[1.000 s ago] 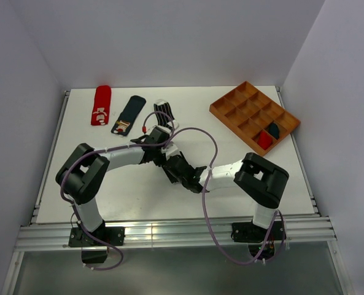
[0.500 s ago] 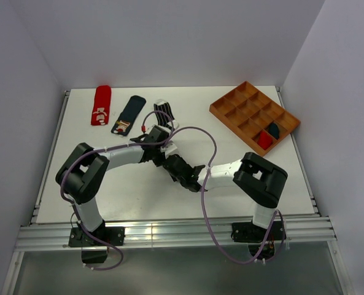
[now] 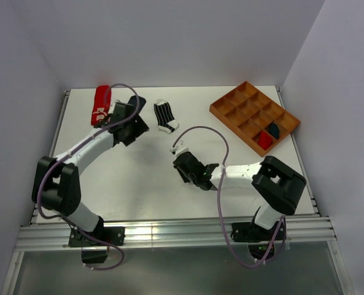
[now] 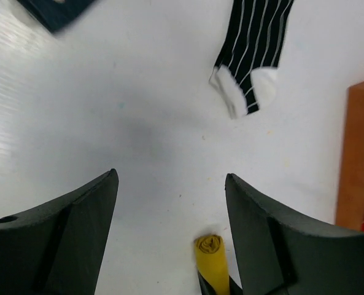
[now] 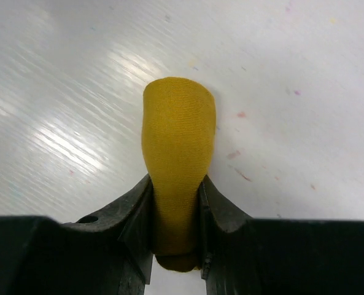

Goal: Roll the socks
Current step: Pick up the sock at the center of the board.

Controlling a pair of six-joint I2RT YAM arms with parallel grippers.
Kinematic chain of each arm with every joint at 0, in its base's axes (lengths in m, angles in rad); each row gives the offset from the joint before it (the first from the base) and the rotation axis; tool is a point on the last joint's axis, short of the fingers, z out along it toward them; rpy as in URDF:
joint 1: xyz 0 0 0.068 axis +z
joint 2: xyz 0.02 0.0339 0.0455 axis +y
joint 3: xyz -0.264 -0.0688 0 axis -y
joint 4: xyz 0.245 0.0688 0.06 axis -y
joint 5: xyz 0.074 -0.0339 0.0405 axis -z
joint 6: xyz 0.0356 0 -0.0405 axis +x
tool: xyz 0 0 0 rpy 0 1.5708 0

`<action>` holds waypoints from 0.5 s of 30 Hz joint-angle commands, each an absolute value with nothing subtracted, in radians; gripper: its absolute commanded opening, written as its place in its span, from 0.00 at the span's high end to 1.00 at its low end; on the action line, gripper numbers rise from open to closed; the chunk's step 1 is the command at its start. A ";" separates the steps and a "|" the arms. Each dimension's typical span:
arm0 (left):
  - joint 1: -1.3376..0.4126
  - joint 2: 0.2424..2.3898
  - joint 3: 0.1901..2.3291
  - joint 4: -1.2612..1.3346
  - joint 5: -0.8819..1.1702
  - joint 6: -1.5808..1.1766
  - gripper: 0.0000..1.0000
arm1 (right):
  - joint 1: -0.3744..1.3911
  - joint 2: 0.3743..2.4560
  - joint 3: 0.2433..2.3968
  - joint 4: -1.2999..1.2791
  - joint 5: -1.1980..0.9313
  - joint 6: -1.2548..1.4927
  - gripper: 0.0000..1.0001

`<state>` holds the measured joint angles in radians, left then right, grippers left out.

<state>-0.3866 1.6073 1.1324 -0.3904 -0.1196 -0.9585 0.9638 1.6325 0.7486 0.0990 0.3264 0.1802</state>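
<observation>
My right gripper (image 5: 175, 184) is shut on the rolled mustard yellow sock (image 5: 178, 135), which lies low on the white table; in the top view that gripper (image 3: 183, 163) is mid-table. The left gripper (image 4: 169, 184) stands open with nothing between its fingers, and it looks across at the yellow roll (image 4: 212, 261). In the top view the left gripper (image 3: 135, 126) hovers at the far left, over the navy sock with a patch (image 3: 139, 100), most of which it hides. The black-and-white striped sock (image 3: 164, 115) lies flat beside it. A red sock with white marks (image 3: 100, 104) lies further left.
A wooden compartment tray (image 3: 243, 101) sits at the far right, with a red roll (image 3: 264, 141) and a dark navy roll (image 3: 273, 129) in its near compartments. Grey walls enclose the table on three sides. A purple cable arcs over each arm.
The left gripper opened and let go of the yellow roll, then swung back and left toward the navy sock. The right gripper closed on the roll and holds it.
</observation>
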 commanded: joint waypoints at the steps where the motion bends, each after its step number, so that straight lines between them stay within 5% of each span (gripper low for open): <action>1: -0.328 1.469 1.166 -0.422 -0.127 -0.910 0.24 | 0.924 1.504 0.726 0.031 0.313 0.202 1.00; 7: -0.229 1.226 1.123 -0.425 -0.182 -0.816 0.24 | 0.737 1.324 0.762 -0.060 0.313 0.233 1.00; 9: -0.192 1.089 1.114 -0.423 -0.208 -0.709 0.20 | 0.534 1.281 0.819 -0.119 0.330 0.261 1.00; 15: -0.184 0.939 1.071 -0.419 -0.317 -0.608 0.12 | 0.318 1.347 0.972 -0.169 0.317 0.259 1.00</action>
